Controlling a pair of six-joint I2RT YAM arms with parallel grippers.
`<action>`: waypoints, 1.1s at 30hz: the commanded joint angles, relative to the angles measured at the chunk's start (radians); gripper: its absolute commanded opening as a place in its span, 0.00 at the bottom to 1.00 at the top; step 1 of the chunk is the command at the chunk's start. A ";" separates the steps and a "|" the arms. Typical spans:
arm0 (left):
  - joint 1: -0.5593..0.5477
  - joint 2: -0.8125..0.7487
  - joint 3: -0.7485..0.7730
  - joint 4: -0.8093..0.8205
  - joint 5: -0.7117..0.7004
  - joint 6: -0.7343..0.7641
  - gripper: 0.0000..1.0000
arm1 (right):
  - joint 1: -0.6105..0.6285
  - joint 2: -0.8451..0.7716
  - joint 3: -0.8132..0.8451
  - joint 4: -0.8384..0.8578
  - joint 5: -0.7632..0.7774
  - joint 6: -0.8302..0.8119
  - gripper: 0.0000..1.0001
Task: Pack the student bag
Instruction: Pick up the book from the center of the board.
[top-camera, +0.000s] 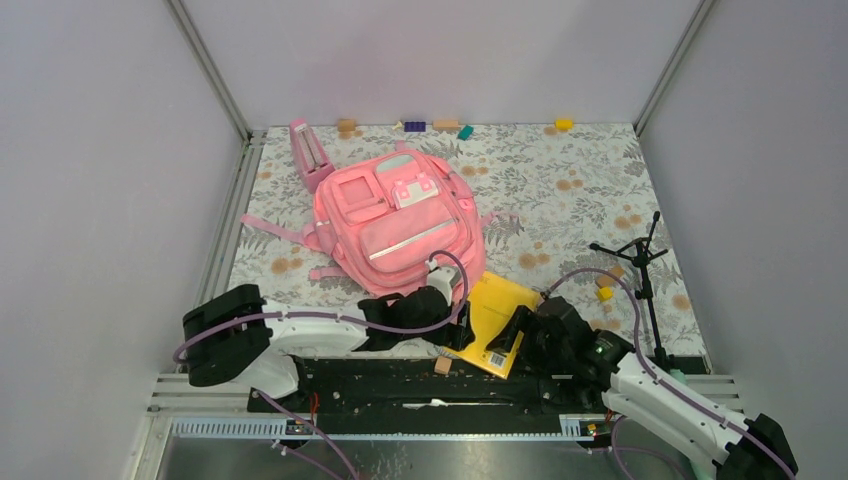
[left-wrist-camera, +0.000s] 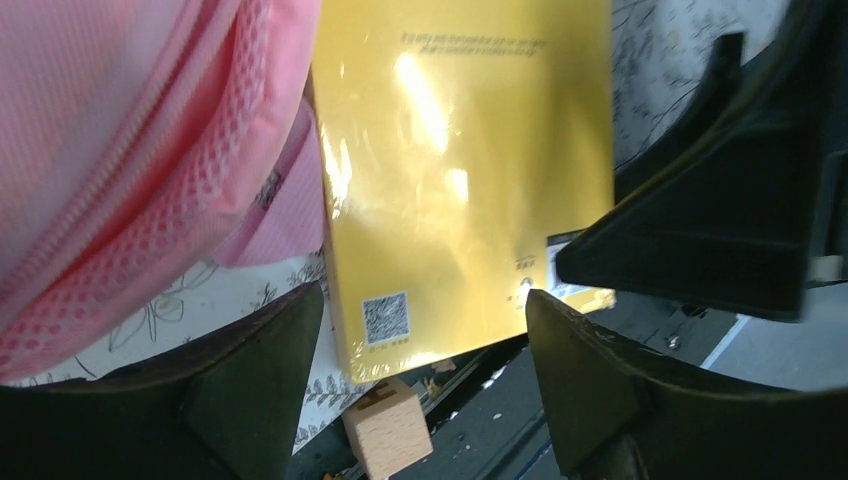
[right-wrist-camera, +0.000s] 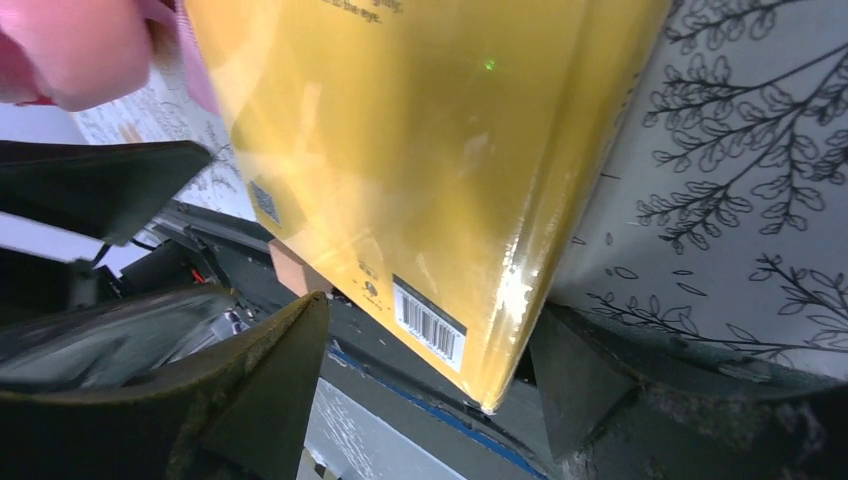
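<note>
The pink student bag (top-camera: 395, 220) lies flat on the floral cloth, front pockets up. A yellow shrink-wrapped book (top-camera: 497, 312) lies at its near right corner and overhangs the table's front edge. My left gripper (top-camera: 455, 332) is open at the book's left side; in the left wrist view (left-wrist-camera: 425, 350) the book (left-wrist-camera: 460, 170) lies beyond its spread jaws, with the bag (left-wrist-camera: 130, 150) at left. My right gripper (top-camera: 515, 337) is open at the book's near corner; in the right wrist view (right-wrist-camera: 425, 375) that barcode corner (right-wrist-camera: 430, 150) sits between the spread jaws.
A wooden cube (top-camera: 443, 366) rests on the black rail under the book, also in the left wrist view (left-wrist-camera: 385, 430). A pink metronome-shaped object (top-camera: 310, 155) stands behind the bag. Small blocks (top-camera: 446, 125) line the back edge. A black tripod (top-camera: 640, 265) stands at right.
</note>
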 joint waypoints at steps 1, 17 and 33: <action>-0.011 0.029 -0.052 0.114 0.047 -0.067 0.75 | 0.008 -0.060 -0.013 0.071 0.045 0.042 0.77; -0.041 0.047 -0.090 0.261 0.109 -0.117 0.47 | 0.007 -0.210 0.001 0.164 0.100 0.062 0.55; -0.041 -0.012 -0.077 0.275 0.106 -0.010 0.48 | 0.008 -0.129 0.026 0.344 0.077 -0.033 0.26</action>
